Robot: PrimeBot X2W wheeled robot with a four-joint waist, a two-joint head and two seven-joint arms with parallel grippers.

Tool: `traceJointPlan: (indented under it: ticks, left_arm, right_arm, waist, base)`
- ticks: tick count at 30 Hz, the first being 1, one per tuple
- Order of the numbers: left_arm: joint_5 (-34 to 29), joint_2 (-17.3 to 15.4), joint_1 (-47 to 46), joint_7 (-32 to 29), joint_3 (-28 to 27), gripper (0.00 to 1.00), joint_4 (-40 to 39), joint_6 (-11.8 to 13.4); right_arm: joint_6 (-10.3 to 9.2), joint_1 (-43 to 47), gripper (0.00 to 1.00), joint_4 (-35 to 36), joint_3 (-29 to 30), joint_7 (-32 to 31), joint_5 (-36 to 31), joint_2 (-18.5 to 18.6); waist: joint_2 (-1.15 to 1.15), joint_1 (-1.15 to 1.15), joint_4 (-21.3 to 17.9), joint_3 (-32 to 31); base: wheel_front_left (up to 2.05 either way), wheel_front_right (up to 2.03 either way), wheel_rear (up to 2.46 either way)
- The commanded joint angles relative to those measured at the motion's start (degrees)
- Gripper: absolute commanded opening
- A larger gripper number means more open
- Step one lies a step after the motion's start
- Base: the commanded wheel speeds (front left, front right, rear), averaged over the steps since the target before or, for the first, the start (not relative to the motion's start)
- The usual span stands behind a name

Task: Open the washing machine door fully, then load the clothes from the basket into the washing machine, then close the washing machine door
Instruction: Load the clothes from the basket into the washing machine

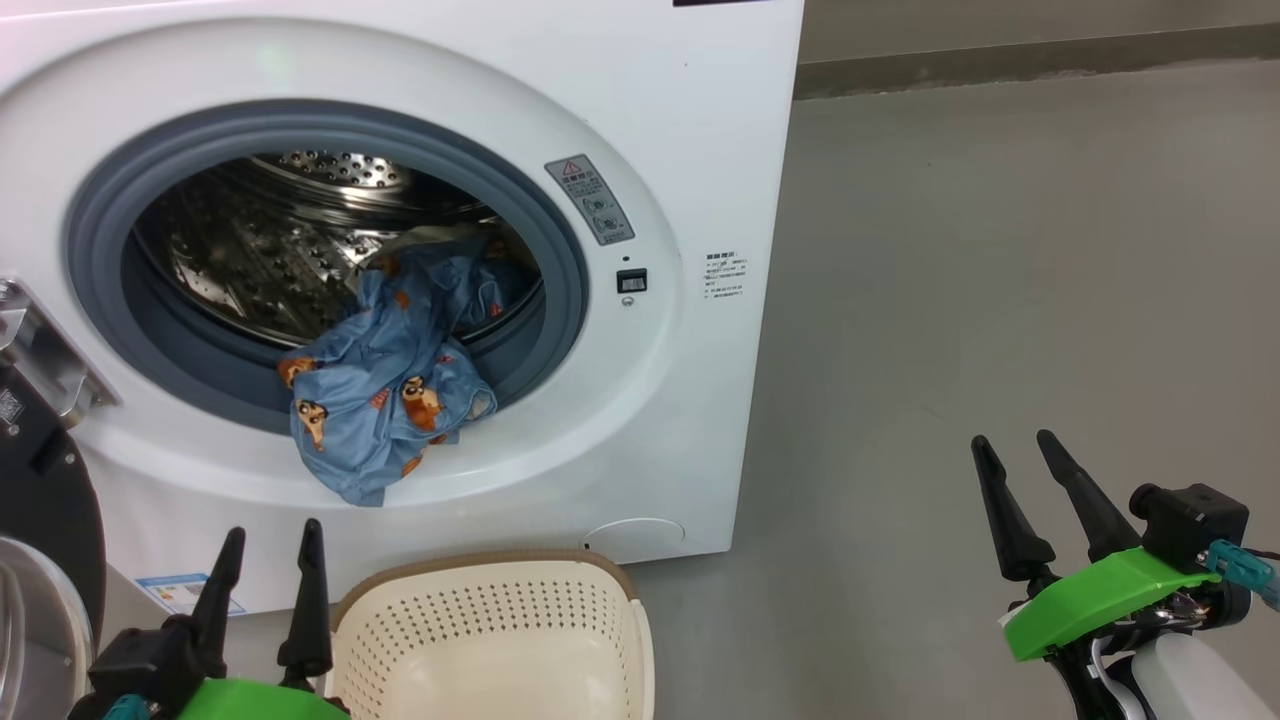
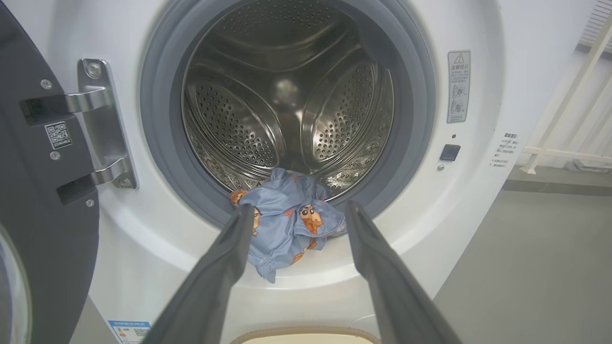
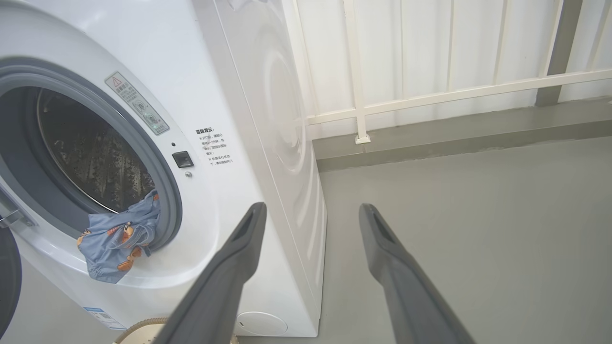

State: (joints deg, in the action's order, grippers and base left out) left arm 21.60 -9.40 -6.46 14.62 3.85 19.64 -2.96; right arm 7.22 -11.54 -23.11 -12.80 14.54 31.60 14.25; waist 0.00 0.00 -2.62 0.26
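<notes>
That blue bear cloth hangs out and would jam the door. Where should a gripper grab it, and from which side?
Probably the bunched lobe of the cloth drooping over the grey seal. Come straight from the front with the left gripper: that lobe hangs free outside the drum.

Laundry area. A white front-loading washing machine [image 1: 700, 120] stands on a bare grey floor [image 1: 1000, 250] beside a white railed wall [image 3: 430, 48].

Bright, even, diffuse light covers the washing machine [image 1: 690, 120]. In the head view its white front nearly washes out at its upper left, tinged faintly pink. Soft highlights glint inside its steel drum [image 2: 287, 91]. The floor [image 1: 1000, 250] right of it carries only faint, soft shadow. The wrist views bow the machine's edges.
</notes>
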Motion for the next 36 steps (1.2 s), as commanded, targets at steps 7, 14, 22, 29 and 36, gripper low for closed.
traceJointPlan:
  ticks: [7,14,22,29,36]
  left_arm:
    - [0.8,-1.1,-0.6,-0.3,-1.3,1.0,-0.9,0.4]
    - [1.4,-1.5,-1.2,-1.4,-1.2,1.0,0.7,0.5]
    - [2.0,-2.1,-3.4,-2.3,-0.9,1.0,4.3,0.3]
    - [2.5,-2.6,-6.3,-2.5,-0.8,1.0,8.2,-0.1]
    - [3.8,-3.1,-10.7,-3.2,-0.6,1.0,15.4,-1.4]
  right_arm:
    - [0.26,-0.4,1.0,1.1,-1.2,0.5,-0.4,0.6]
    - [0.26,-0.7,1.0,1.1,-1.7,0.5,-0.3,0.6]
    - [0.26,-1.5,1.0,1.6,-2.0,0.5,-0.4,0.4]
    - [0.26,-2.4,1.0,2.1,-2.3,0.5,-0.7,0.1]
    - [0.26,-3.4,1.0,2.3,-1.9,0.5,-1.0,-0.4]
  waist:
    - [0.0,0.0,0.0,0.3]
    - [0.0,0.0,-0.6,0.7]
    - [0.0,0.0,-1.8,2.2]
    - [0.0,0.0,-3.0,4.5]
    - [0.0,0.0,-4.6,6.6]
  base:
    - [0.0,0.0,0.0]
    - [0.0,0.0,0.0]
    - [0.0,0.0,0.0]
    - [0.0,0.0,0.0]
    - [0.0,0.0,0.0]
